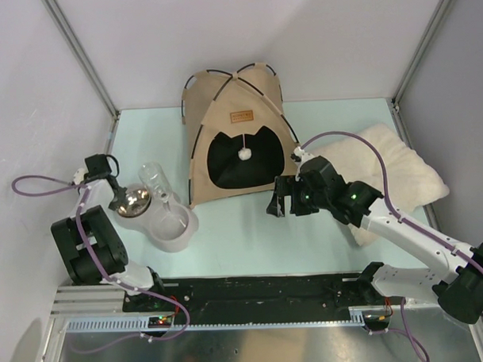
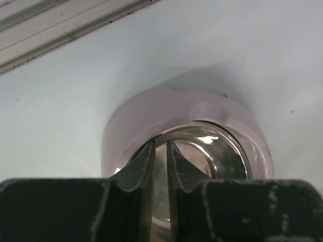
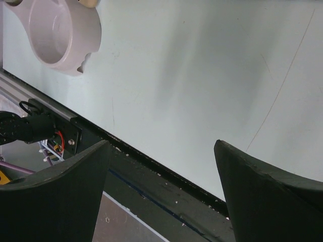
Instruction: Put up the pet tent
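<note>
The pet tent (image 1: 236, 125) stands upright at the back centre, tan with thin black poles. It has a brown label patch (image 1: 241, 115) and a white pompom (image 1: 244, 154) hanging in its black cat-head doorway. My right gripper (image 1: 274, 202) hovers open just in front of the tent's right corner. In the right wrist view this gripper (image 3: 162, 143) holds nothing, with only table and rail below. My left gripper (image 1: 117, 200) is at the left rim of a steel bowl (image 1: 133, 201). Its jaws (image 2: 160, 143) stand nearly together with a slim gap over the steel bowl's (image 2: 217, 151) rim.
The grey double pet bowl (image 1: 176, 231) lies left of the tent, with a clear bottle (image 1: 156, 180) standing in it. A cream fluffy pillow (image 1: 392, 172) lies at the right behind the right arm. A black rail (image 1: 253, 288) runs along the near table edge.
</note>
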